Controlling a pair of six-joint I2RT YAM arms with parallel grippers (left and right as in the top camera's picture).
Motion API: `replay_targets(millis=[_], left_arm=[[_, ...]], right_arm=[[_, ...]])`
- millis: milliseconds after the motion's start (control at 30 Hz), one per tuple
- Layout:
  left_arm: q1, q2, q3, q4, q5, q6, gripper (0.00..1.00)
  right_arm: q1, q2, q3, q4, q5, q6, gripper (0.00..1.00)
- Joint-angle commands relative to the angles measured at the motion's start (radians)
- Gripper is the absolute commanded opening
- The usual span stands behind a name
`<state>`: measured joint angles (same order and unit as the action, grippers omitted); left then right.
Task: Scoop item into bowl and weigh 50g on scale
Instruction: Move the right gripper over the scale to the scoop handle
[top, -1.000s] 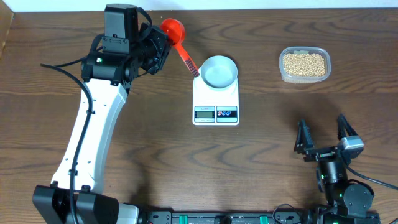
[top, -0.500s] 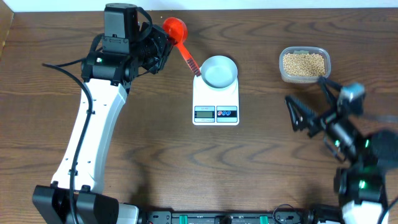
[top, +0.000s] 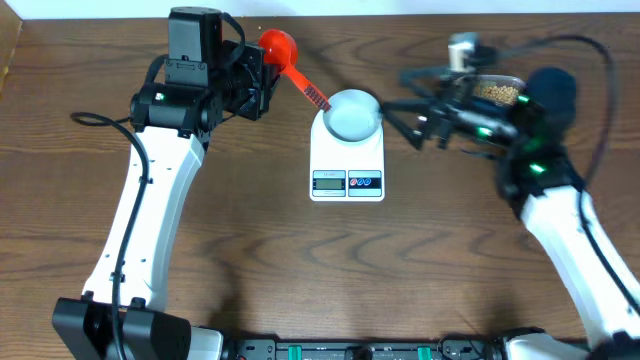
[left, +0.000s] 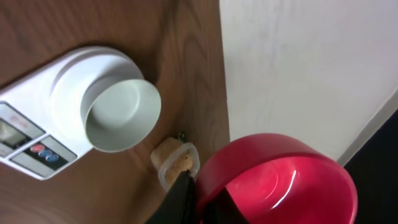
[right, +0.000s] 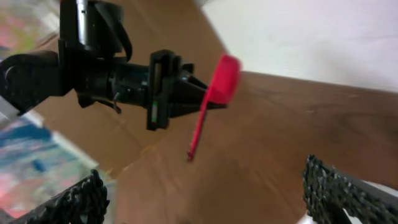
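While the left gripper (top: 266, 78) stays out of the action up and to the left of the scale (top: 347, 165), it is clamped tight on the handle of a red scoop (top: 278, 46). The scoop's round cup points away from the scale, and the striped end of its handle reaches nearly to the scale's top-left corner. On the scale's far half sits the bowl (top: 352, 114), upright, with the display and two buttons showing on the near half. Just off the scale's right edge, the right gripper (top: 405, 108) hangs close beside the bowl, fingers spread wide with nothing between them, the arm smeared with blur. Further right of the scale, partly covered by that arm, the clear tub (top: 505, 78) holds the beans (top: 497, 92). From the left wrist, the scoop's cup fills the lower right, the bowl rests on the scale, and the tub peeks out beyond the scale. From the right wrist, the two dark fingers (right: 74, 199) frame the scoop, held above the table (top: 250, 250).
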<state>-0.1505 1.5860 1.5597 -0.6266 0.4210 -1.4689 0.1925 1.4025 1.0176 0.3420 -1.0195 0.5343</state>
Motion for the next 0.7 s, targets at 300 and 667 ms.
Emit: replay_targets(millis=[300,667], left_arm=[[-0.034,0.010,-0.007,-0.085,-0.127,-0.228,0.07],[-0.077,0.018,-0.008,-0.209,-0.127,-0.227,0.07]], right_arm=[[0.172,0.197,0.074,0.229,0.022,0.138,0.99],[0.183,0.203,0.074,0.154,0.023,0.138,0.96]])
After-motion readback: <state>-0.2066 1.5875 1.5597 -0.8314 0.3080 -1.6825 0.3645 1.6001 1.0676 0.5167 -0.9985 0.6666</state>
